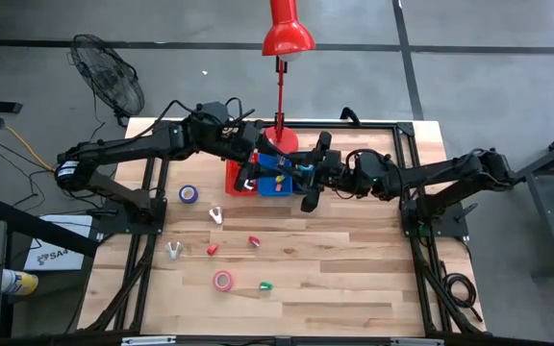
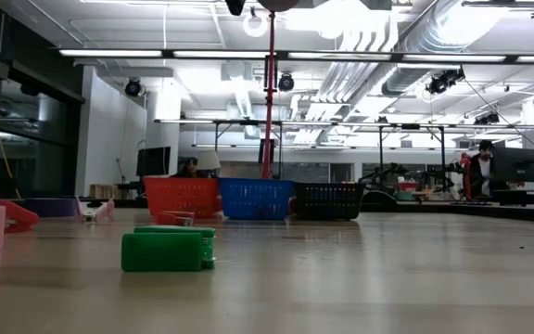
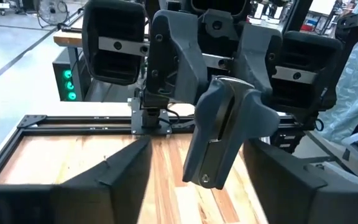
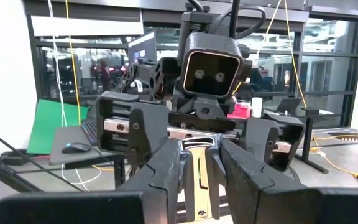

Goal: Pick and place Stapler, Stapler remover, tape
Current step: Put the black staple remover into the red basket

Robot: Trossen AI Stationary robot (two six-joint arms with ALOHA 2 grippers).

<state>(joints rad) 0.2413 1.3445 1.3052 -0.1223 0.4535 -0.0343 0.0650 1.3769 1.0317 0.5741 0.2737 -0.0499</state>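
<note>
Over the bins at the back of the wooden worktop [image 1: 354,279], both grippers meet above the blue plastic basket [image 1: 275,183]. From above, the blue tape ring [image 1: 188,193] and pink tape ring [image 1: 222,280] lie out front. The left wrist view shows the right gripper [image 3: 213,158] pinching a dark grey stapler [image 3: 225,134]. The right wrist view shows the left gripper [image 4: 194,168], jaws a bit spread.

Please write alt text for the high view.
Two dark arms meet over red and blue bins at the table's far edge, under a red lamp. Blue and pink tape rolls lie nearer.
</note>
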